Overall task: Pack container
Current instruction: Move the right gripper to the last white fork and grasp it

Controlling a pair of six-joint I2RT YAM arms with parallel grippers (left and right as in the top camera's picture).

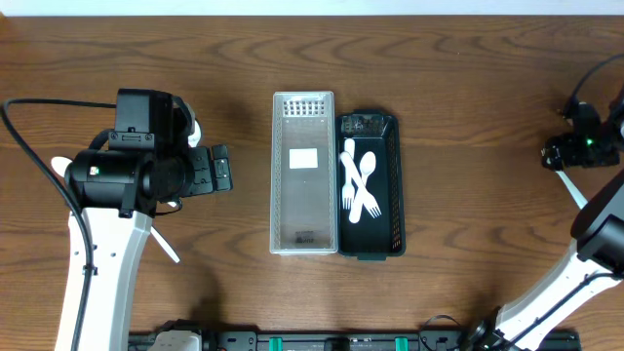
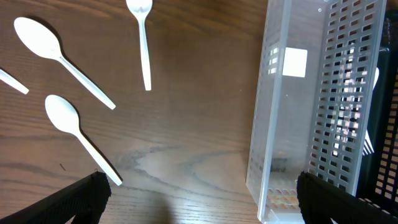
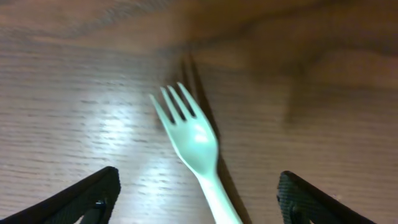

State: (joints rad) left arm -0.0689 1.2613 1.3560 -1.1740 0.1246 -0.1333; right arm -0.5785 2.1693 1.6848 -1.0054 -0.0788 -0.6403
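Observation:
A clear perforated bin [image 1: 302, 171] stands empty at mid-table, and a black bin [image 1: 390, 132] beside it on the right holds several white plastic forks and spoons [image 1: 359, 185]. My left gripper [image 1: 222, 171] is open and empty, left of the clear bin. In the left wrist view [image 2: 199, 208] its fingers straddle bare wood; two spoons [image 2: 37, 37] [image 2: 62, 115] and a fork [image 2: 144, 50] lie on the table, with the clear bin [image 2: 292, 112] to their right. My right gripper [image 1: 558, 156] is open at the far right. A white fork [image 3: 193, 143] lies on the table between its fingers [image 3: 199, 202].
A white utensil handle [image 1: 166, 244] pokes out from under the left arm. The handle [image 1: 570, 190] of the fork between my right gripper's fingers lies by the right arm. A cut-off white utensil end [image 2: 12, 81] shows at the left wrist view's left edge. The black bin's edge [image 2: 388, 124] shows behind the clear bin.

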